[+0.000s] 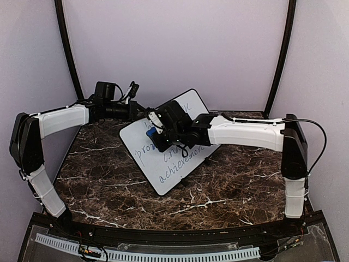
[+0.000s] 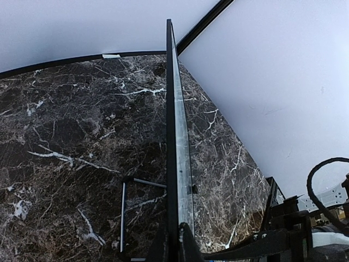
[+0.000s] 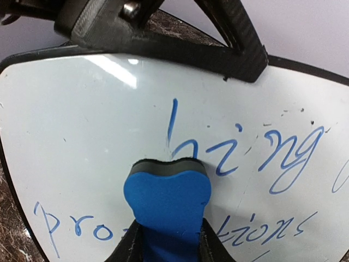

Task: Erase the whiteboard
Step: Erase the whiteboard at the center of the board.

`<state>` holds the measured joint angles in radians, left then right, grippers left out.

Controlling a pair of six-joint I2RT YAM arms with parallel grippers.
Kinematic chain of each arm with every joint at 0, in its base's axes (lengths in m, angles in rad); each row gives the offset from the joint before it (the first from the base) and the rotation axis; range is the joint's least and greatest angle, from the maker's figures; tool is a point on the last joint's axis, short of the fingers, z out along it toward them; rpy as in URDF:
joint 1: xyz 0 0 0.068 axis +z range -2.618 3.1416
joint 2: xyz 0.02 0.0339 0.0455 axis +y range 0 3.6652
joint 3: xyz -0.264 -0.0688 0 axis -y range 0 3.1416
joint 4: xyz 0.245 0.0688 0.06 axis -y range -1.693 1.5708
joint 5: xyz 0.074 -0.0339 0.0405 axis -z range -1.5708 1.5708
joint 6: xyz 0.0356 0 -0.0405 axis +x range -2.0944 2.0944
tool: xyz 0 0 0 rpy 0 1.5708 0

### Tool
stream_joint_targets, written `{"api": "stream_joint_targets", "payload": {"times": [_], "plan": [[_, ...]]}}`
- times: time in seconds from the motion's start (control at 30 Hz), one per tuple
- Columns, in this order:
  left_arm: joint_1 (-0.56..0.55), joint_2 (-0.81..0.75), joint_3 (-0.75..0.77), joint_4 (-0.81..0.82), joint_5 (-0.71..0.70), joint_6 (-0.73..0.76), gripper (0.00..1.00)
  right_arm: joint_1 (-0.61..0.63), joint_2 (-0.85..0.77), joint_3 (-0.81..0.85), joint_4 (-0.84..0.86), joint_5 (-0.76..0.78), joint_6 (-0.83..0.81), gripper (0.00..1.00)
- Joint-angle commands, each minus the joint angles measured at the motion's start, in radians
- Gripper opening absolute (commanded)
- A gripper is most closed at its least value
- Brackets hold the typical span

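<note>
Eraser (image 3: pixel 166 199) clamped in right claw (image 3: pixel 169 243), left claw (image 2: pixel 177 243) pinching whiteboard (image 3: pixel 82 136) edge; imo press flat, wipe toward 3 o'clock across writing (image 3: pixel 283 155).

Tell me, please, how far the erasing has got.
Done: the left gripper clamps the whiteboard by its edge; one blank patch beside the eraser. In hand: the right gripper presses the eraser on the top line. Left: nearly all the blue writing.

Whiteboard (image 3: pixel 82 136) – smooth glossy white, glare streak on it. Eraser (image 3: pixel 166 196) – matt blue foam w/ dark felt-like edge. Table (image 1: pixel 109 185) – polished dark marble look, white veins.
</note>
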<state>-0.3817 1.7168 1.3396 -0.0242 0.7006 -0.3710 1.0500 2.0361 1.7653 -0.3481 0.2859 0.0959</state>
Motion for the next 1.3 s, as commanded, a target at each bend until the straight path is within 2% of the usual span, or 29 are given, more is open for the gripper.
{"api": "stream_joint_targets", "payload": {"times": [0.0, 0.13, 0.23, 0.83, 1.03, 1.27], "plan": [[-0.009, -0.058, -0.013, -0.010, 0.025, 0.021, 0.00, -0.011, -0.053, -0.098, -0.029, -0.005, 0.029, 0.29], [-0.009, -0.059, -0.014, -0.011, 0.026, 0.020, 0.00, -0.011, -0.079, -0.142, -0.011, 0.004, 0.036, 0.29], [-0.009, -0.059, -0.014, -0.008, 0.026, 0.019, 0.00, -0.010, -0.066, -0.113, -0.016, 0.016, 0.032, 0.29], [-0.009, -0.061, -0.014, -0.008, 0.027, 0.023, 0.00, -0.038, 0.144, 0.284, -0.107, 0.024, -0.034, 0.29], [-0.009, -0.061, -0.014, -0.010, 0.025, 0.024, 0.00, -0.041, 0.130, 0.253, -0.116, 0.021, -0.030, 0.29], [-0.009, -0.062, -0.014, -0.010, 0.024, 0.026, 0.00, -0.041, 0.033, 0.035, -0.087, 0.066, -0.017, 0.29]]}}
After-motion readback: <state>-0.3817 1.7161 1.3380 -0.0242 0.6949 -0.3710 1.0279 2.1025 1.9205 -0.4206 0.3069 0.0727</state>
